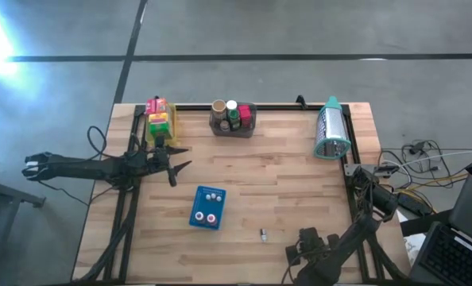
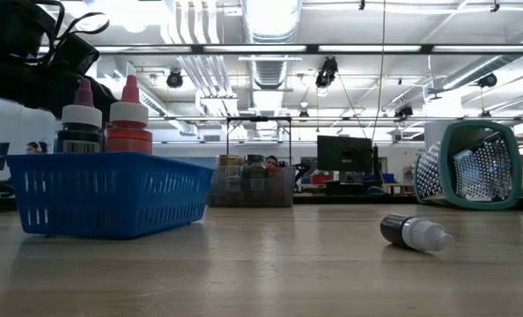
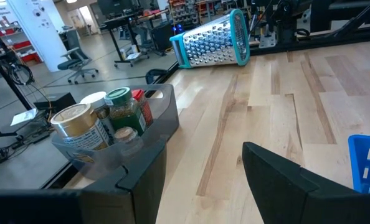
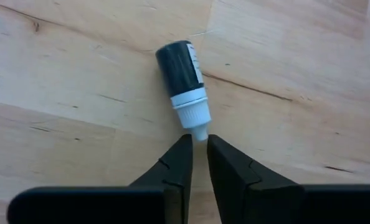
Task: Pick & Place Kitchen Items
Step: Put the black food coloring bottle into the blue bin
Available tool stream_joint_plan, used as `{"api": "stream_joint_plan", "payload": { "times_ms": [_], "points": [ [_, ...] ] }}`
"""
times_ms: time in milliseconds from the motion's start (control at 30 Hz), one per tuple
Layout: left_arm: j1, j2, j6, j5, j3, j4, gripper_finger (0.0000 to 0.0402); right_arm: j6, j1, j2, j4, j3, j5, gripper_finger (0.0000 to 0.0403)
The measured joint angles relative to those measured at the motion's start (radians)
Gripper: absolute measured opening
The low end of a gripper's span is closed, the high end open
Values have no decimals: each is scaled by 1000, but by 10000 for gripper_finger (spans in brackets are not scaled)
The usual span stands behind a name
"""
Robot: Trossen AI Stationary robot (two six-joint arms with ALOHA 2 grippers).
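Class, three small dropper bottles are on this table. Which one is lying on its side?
The dark bottle alone on the bare wood. The other two, one dark and one red, stand upright in the blue basket.

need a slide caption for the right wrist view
Right gripper, fingers nearly shut, at the white nozzle tip of a small dark dropper bottle lying on its side on the light wooden table.

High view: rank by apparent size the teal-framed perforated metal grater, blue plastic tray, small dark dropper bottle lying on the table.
1. Teal-framed perforated metal grater, largest.
2. Blue plastic tray, slightly smaller.
3. Small dark dropper bottle, by far the smallest.
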Motion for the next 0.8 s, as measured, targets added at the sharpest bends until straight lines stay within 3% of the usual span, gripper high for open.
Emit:
{"api": "stream_joint_plan", "payload": {
  "times_ms": [167, 567, 800],
  "points": [
    [0, 0, 0, 0, 0, 0, 216, 1, 6, -3, -3, 0, 0, 64],
    [0, 0, 0, 0, 0, 0, 216, -40, 54, -43, -24, -29, 20, 162],
    [0, 0, 0, 0, 0, 0, 216, -15, 100, -60, 86, -55, 71, 177]
  ]
}}
